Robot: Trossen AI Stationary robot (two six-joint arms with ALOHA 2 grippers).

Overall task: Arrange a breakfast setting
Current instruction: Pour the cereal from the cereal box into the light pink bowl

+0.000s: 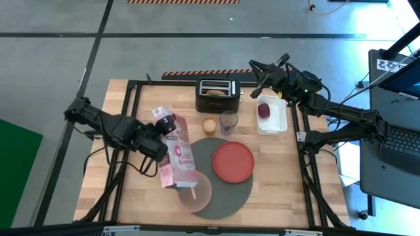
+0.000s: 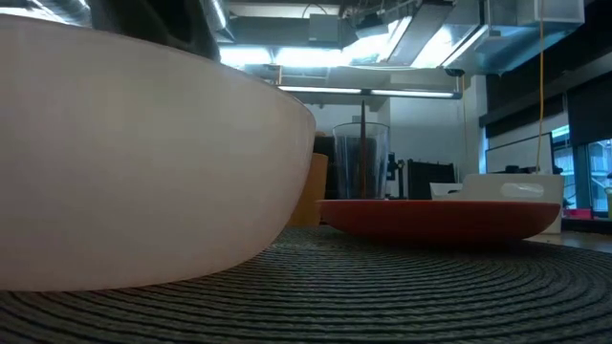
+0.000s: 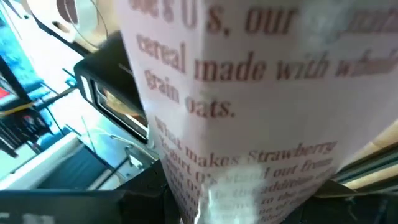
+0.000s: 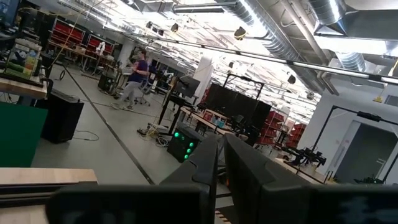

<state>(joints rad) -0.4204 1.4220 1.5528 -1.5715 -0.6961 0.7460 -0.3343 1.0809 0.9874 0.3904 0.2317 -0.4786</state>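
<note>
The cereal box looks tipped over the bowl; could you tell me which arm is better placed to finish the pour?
Left. The left gripper holds the cereal box tilted toward the bowl. The right gripper is shut, idle beyond the toaster.

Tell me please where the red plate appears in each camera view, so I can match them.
High view: red plate at centre, on the dark-grey mat.
Low view: red plate right of centre, on the same mat.
Left wrist view: not in it.
Right wrist view: not in it.
Shared landmark: the mat under the plate.
</note>
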